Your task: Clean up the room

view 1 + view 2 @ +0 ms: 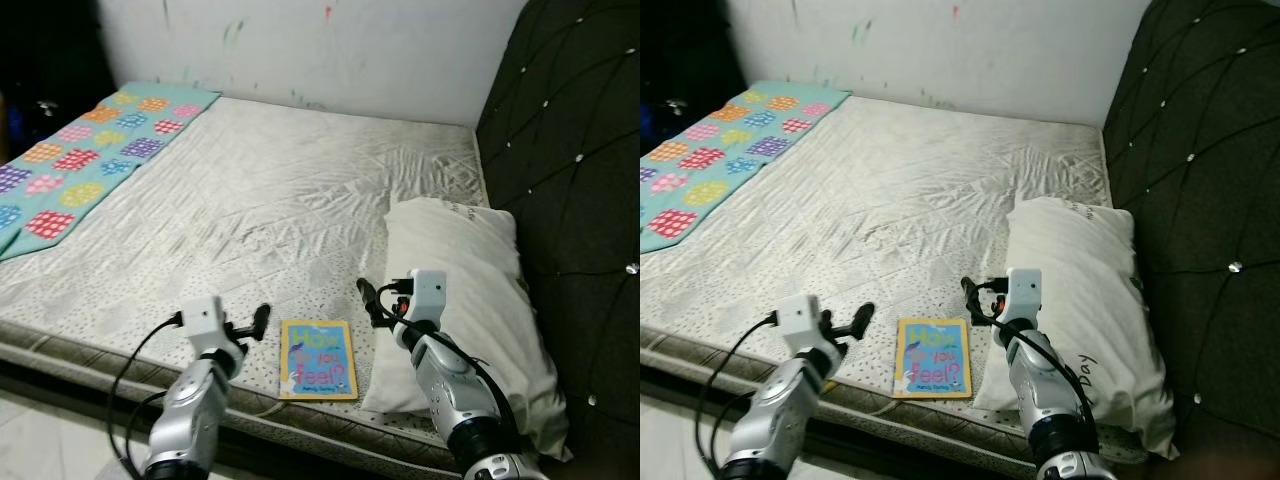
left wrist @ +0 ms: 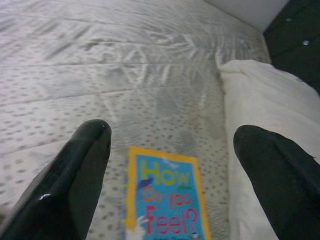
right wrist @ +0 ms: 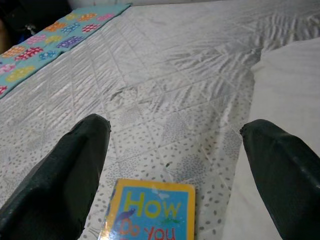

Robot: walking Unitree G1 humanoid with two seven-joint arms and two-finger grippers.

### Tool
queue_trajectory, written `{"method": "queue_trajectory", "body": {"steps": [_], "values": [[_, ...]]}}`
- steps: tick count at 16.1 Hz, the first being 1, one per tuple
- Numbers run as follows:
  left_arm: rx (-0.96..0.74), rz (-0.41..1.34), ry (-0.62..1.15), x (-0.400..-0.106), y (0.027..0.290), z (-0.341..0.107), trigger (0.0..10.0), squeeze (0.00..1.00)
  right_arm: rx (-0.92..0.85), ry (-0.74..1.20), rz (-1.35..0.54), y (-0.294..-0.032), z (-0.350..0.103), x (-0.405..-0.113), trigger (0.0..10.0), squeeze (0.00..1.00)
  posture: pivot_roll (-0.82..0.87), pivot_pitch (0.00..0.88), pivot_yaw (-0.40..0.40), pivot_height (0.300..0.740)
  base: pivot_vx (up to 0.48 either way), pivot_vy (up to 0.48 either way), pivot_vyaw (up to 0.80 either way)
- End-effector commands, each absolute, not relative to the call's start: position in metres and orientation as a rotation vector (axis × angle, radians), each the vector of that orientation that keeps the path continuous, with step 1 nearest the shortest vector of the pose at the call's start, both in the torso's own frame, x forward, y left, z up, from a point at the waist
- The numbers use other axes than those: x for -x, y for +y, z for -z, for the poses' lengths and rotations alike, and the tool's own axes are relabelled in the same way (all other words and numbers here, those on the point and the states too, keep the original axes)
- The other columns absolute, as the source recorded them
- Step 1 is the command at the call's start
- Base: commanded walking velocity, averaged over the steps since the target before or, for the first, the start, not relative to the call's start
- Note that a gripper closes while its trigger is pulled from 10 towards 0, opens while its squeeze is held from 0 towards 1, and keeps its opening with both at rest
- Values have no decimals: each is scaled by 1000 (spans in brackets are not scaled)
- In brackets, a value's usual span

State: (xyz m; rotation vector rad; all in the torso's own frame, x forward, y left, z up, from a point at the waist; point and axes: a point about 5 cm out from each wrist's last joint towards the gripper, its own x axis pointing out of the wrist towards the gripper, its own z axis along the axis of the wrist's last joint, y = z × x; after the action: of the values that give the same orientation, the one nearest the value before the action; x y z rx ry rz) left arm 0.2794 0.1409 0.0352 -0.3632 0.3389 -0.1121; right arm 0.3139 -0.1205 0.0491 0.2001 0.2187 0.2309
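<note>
The picture book (image 1: 318, 360) lies flat at the bed's (image 1: 300, 190) near edge, just left of the pillow (image 1: 470, 290). Both the left gripper (image 2: 170, 165) and right gripper (image 3: 175, 165) hover over it, jaws released. Best to slide one finger under the book's near edge before closing, since it lies flush.

Right gripper (image 3: 175, 135) above the book on the bed

Its two black fingers (image 3: 75, 165) stand wide apart over the pale quilted mattress (image 3: 165, 75). Between them lies the blue, yellow-edged book (image 3: 152, 210), reading "How Do you". A white pillow (image 3: 285, 85) lies just beside it; a patterned teal blanket (image 3: 55, 35) is well apart.
</note>
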Motion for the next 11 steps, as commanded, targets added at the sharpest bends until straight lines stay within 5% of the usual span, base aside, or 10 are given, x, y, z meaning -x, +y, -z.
{"method": "queue_trajectory", "body": {"steps": [1,6,11], "values": [[359,118,338,-280,138,-35,10000,0,-183,191,-250,-120,-56,-315,10000,0,-19,0,-19,740,0,0,0],[376,108,356,-274,135,-29,10000,0,-175,199,-250,-125,-55,-310,10000,0,-29,0,-24,730,0,0,0],[381,103,362,-274,134,-27,10000,0,-172,201,-249,-126,-56,-308,10000,0,-38,0,-20,670,0,0,0]]}}
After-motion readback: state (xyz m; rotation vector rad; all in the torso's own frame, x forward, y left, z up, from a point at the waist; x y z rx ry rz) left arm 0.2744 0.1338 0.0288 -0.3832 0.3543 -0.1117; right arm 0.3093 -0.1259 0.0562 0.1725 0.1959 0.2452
